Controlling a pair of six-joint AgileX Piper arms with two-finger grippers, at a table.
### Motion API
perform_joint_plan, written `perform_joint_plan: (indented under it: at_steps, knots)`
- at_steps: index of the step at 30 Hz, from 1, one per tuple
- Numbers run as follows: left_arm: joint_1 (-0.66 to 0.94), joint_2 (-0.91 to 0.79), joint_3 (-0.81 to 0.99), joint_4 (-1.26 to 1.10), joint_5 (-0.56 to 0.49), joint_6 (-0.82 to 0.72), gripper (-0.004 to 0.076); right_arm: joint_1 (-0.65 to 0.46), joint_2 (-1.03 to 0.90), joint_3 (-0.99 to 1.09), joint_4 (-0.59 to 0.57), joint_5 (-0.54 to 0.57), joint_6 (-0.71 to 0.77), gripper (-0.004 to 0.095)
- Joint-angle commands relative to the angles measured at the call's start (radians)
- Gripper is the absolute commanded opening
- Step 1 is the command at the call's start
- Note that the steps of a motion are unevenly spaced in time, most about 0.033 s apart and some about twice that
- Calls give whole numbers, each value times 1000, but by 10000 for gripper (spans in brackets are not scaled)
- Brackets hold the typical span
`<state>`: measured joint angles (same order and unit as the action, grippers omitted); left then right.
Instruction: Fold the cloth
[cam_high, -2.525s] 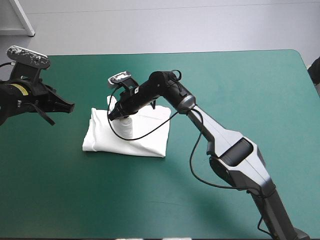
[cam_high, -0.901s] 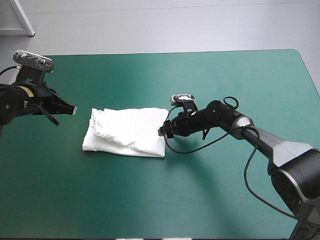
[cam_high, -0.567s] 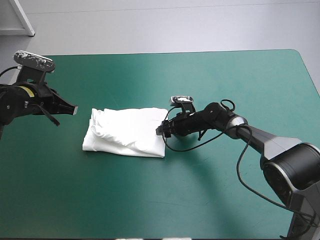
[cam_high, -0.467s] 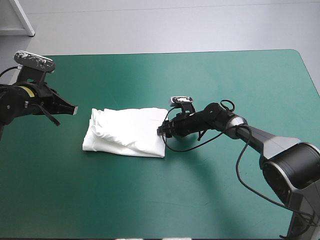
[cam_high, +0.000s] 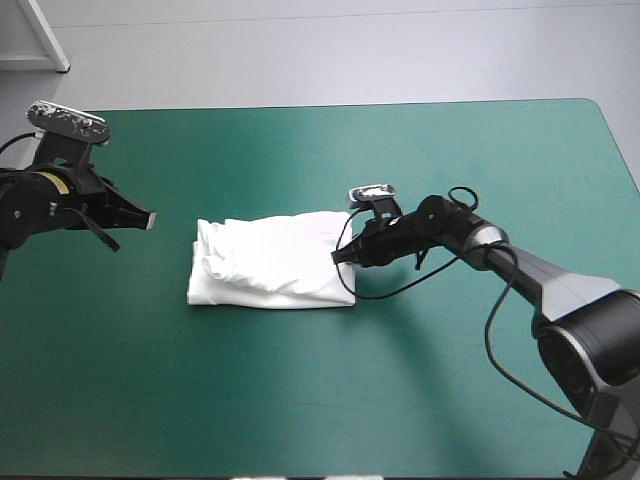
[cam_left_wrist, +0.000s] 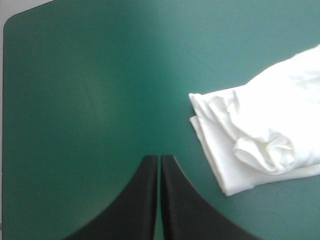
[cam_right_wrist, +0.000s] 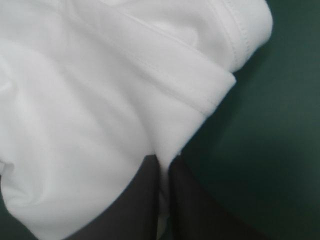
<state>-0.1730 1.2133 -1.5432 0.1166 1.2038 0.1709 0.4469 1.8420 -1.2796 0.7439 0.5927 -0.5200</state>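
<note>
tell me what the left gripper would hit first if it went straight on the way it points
Probably only the bare teal-green cover. The shut left gripper aims past the T-shirt, which lies off to one side of its line. How high the gripper hangs is unclear.

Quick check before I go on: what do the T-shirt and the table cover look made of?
T-shirt: soft, thin knit fabric, probably cotton, matte white; stitched hems and soft rounded folds show in the right wrist view. Teal-green cover: smooth, matte sheet, perhaps felt or rubbery mat; flat and unwrinkled, with only faint sheen.
</note>
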Motion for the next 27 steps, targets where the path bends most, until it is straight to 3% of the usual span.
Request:
perform_joint_plan:
  at_steps: [1, 7, 16, 20, 25, 27]
  knots:
    - [-1, -20, -23, 7, -60, -7, 19, -83, -128, -34, -203, 31, 106, -3]
    - [-1, -20, -23, 7, -62, -7, 19, -286, -238, -34, -460, 160, 234, -4]
    - [-1, -20, -23, 7, -62, -7, 19, -651, -364, -34, -569, 260, 240, -3]
    - [-1, -20, -23, 7, -62, -5, 19, -715, -366, -34, -588, 286, 244, -4]
    - [-1, -20, -23, 7, -65, -5, 19, -716, -366, -34, -588, 276, 259, -3]
    - [-1, -20, -23, 7, -70, -5, 19, -716, -368, -34, -588, 298, 265, 40]
